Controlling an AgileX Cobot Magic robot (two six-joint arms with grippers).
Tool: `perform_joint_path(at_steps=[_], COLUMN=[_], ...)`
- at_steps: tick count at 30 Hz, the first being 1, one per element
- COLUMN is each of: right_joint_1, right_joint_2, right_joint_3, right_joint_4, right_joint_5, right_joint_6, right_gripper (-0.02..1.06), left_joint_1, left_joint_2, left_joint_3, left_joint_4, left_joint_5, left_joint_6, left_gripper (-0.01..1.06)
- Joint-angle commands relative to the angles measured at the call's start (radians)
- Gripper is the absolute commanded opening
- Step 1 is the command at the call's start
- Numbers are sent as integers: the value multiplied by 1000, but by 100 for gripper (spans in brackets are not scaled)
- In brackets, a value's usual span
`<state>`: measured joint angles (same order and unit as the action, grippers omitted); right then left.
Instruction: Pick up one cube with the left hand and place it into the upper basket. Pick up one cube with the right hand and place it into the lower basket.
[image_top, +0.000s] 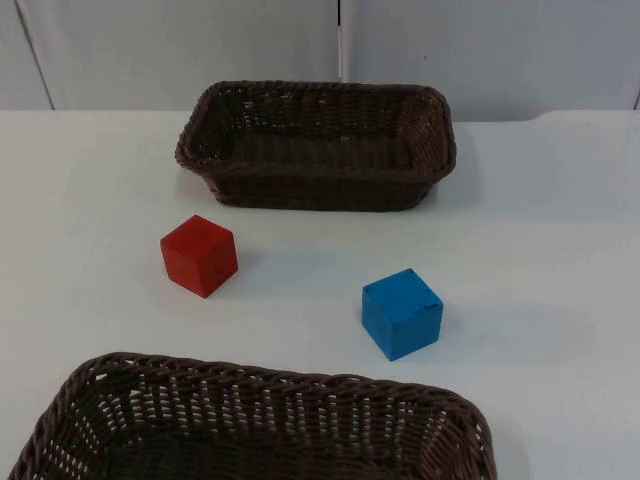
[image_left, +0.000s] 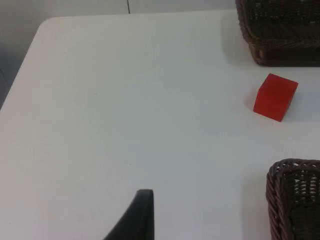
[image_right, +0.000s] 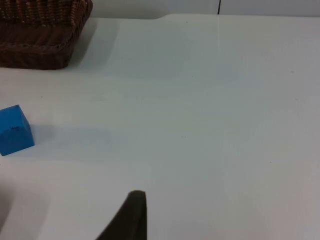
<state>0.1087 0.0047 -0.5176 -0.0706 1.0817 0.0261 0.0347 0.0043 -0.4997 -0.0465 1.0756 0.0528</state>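
White desk (image_top: 560, 200), nothing started.
Your red cube (image_top: 199, 255) and blue cube (image_top: 401, 312) lie between both baskets, each nearer its own arm; either pincer's opening cannot be told.

Red cube (image_top: 199, 256) and blue cube (image_top: 401, 313) apart between two empty brown wicker baskets (image_top: 317, 146).

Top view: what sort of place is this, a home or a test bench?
Likely a lab test bench: a bare white table against a grey partition wall, with only two wicker baskets and two cubes.
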Motion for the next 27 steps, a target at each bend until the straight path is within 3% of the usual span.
perform_joint_path(at_steps=[1, 27], right_joint_1=[-7, -7], right_joint_2=[-5, -5], right_joint_3=[3, 3], right_joint_4=[3, 3], right_joint_5=[-3, -3], right_joint_6=[-1, -1], right_gripper=[105, 105], left_joint_1=[2, 2], left_joint_2=[9, 208], left_joint_3=[-7, -65], left_joint_4=[2, -108], left_joint_5=[-10, -173], left_joint_6=[-6, 3], left_gripper=[105, 105])
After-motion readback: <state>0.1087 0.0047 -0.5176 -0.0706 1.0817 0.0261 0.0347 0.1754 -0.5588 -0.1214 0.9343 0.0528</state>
